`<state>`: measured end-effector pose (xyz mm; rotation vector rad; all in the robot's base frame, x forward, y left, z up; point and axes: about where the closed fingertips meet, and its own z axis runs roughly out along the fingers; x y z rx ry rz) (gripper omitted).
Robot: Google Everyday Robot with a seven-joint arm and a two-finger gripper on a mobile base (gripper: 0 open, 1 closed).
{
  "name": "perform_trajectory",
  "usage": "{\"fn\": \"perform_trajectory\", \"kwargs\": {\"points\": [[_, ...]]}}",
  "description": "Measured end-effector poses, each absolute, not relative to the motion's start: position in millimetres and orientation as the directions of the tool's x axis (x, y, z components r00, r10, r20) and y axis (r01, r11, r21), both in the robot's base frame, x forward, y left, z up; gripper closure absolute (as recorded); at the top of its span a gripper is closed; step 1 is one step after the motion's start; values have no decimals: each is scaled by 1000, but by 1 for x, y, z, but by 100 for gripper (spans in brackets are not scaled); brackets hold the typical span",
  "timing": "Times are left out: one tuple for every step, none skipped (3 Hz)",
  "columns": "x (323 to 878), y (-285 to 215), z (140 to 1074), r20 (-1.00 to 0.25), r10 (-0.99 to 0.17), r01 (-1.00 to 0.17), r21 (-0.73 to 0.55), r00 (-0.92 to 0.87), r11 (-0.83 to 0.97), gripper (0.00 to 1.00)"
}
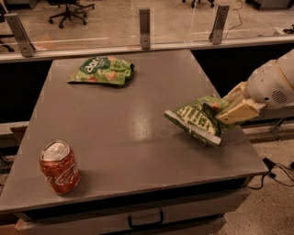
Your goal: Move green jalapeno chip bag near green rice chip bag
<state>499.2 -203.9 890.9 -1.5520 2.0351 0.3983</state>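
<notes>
A grey bench [115, 133] fills the room's middle, soft light glinting off its top. A drawer with a dark handle [144, 219] sits under its front edge. Behind the far edge runs a glass partition on three metal posts [144, 27]. Beyond the far left corner stands an office chair [69, 8] on pale floor. Black cables [275, 170] trail on speckled floor off the front right corner. The gripper [228, 112] hangs over the right edge, clamped on the green jalapeno chip bag [197, 118].
</notes>
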Motion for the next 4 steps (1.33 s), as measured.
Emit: {"fn": "perform_trajectory", "kwargs": {"points": [[508, -216, 949, -593, -796, -924, -224, -123, 309, 100], [508, -216, 949, -593, -796, -924, -224, -123, 309, 100], [527, -214, 956, -616, -777, -897, -261, -129, 356, 100], [583, -210, 972, -675, -730, -831, -344, -105, 438, 100]]}}
